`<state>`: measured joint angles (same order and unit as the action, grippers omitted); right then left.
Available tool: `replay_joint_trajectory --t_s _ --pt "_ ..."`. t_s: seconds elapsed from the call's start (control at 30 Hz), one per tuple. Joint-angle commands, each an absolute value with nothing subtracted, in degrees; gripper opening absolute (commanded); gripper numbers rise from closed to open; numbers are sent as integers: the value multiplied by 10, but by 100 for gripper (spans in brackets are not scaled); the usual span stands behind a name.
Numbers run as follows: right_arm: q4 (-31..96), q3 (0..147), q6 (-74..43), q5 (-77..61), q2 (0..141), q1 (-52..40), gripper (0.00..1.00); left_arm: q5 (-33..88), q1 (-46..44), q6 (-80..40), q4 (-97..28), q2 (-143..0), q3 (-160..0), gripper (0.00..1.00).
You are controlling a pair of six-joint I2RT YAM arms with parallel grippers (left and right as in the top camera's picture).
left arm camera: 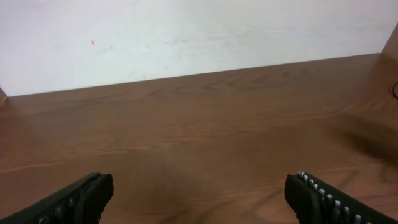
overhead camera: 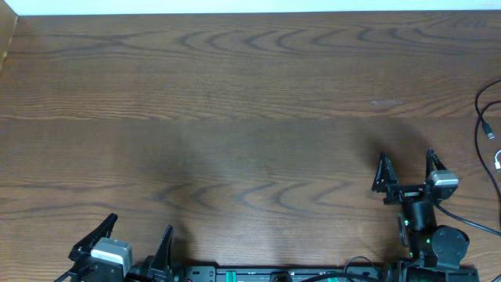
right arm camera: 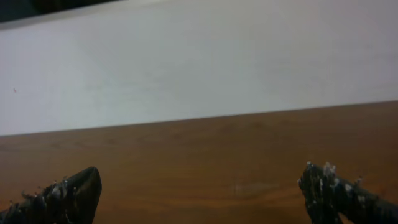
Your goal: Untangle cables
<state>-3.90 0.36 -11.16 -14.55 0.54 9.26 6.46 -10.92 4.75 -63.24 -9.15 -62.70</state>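
While cables [overhead camera: 479, 121] lie far right, left fingers [overhead camera: 98, 235] and right fingers [overhead camera: 383, 174] stand apart, empty.

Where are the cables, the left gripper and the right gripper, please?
cables [overhead camera: 478, 106], overhead view, black strand at the picture's right edge.
left gripper [overhead camera: 138, 225], overhead view, midway between its open fingertips.
right gripper [overhead camera: 406, 155], overhead view, midway between its open fingertips.

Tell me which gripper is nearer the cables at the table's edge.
Right. The right gripper sits a short way from the cables, on their left; the left gripper is far across the table, by the opposite near corner.
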Motion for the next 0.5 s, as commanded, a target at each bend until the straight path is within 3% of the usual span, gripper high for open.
replay_joint_trajectory --t_s 0.0,0.47 --pt "-20 3 -117 -143 4 90 99 59 -107 55 -634 -91 -629 94" --pt "32 3 -118 -135 5 90 99 59 -107 55 -634 -91 -629 94"
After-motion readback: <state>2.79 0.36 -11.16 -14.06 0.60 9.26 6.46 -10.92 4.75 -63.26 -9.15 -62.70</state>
